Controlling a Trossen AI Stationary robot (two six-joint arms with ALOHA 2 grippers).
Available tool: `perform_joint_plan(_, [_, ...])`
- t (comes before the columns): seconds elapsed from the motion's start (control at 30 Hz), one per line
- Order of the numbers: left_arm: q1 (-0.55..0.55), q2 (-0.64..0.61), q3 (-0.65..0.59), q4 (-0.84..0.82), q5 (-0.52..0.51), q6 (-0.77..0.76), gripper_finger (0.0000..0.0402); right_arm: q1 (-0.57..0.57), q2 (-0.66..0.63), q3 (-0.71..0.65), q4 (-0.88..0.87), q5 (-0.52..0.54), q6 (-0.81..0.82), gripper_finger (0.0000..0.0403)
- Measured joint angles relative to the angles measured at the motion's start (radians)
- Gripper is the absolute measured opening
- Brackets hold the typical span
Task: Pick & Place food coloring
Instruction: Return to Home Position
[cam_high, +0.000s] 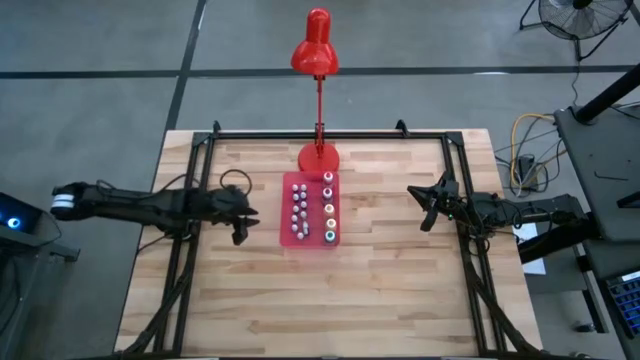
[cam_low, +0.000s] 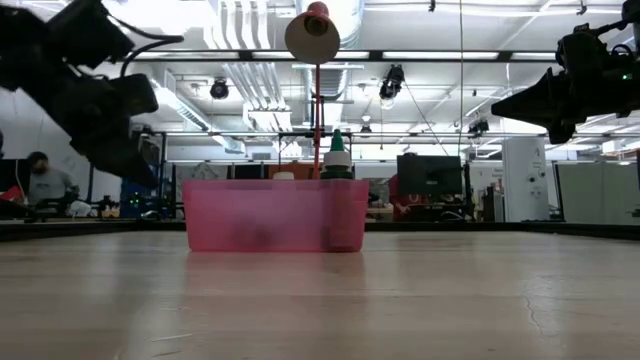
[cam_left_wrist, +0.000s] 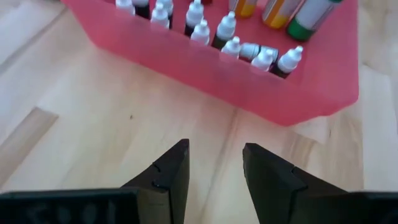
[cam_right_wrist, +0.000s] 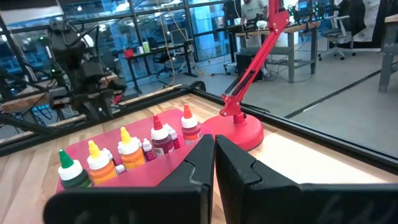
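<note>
The food coloring bottles stand upright, all but one small one lying on its side, in a flat pink-red tray (cam_high: 311, 241) at the table's middle. Several small whitish-capped bottles (cam_high: 299, 210) fill its left side, and the bigger coloured-capped bottles (cam_high: 328, 207) stand in a row along its right side. My left gripper (cam_high: 243, 222) hovers just left of the tray, tilted down toward the table. In the left wrist view this gripper (cam_left_wrist: 214, 149) is open over bare wood, short of the small bottles (cam_left_wrist: 205, 31). My right gripper (cam_high: 415, 200) waits right of the tray, shut (cam_right_wrist: 214, 140) and empty, facing the bigger bottles (cam_right_wrist: 127, 149).
A red desk lamp (cam_high: 318, 52) stands on its round base (cam_high: 318, 157) just beyond the tray's far end. A black metal frame (cam_high: 330, 133) runs along the table's far, left and right sides. Bare wood lies between the tray and the near edge.
</note>
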Motion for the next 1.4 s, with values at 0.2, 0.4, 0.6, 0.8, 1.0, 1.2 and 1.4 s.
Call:
perform_joint_plan(0.2, [0.036,-0.103,-0.153,0.191,-0.002,0.049,0.0122,0.000,0.000,0.000,0.000,0.000,0.000,0.0009])
perform_joint_plan(0.4, [0.104,-0.168,-0.230,0.217,-0.005,0.033,0.0122,0.000,0.000,0.000,0.000,0.000,0.000,0.0009])
perform_joint_plan(0.6, [0.194,-0.204,-0.249,0.247,-0.003,0.063,0.0122,-0.001,0.000,0.000,0.000,0.000,0.000,0.0009])
perform_joint_plan(0.8, [0.242,-0.264,-0.273,0.308,0.003,0.112,0.0122,-0.001,0.000,0.000,0.000,0.000,0.000,0.0009])
perform_joint_plan(1.0, [0.242,-0.410,-0.293,0.355,0.021,0.097,0.0122,-0.001,0.000,0.000,0.000,0.000,0.000,0.0009])
perform_joint_plan(1.2, [0.246,-0.497,-0.293,0.351,0.027,0.088,0.0122,0.000,0.000,0.000,0.000,0.000,0.000,0.0009])
perform_joint_plan(1.4, [0.249,-0.537,-0.294,0.350,0.029,0.142,0.0122,0.000,0.000,0.000,0.000,0.000,0.000,0.0009])
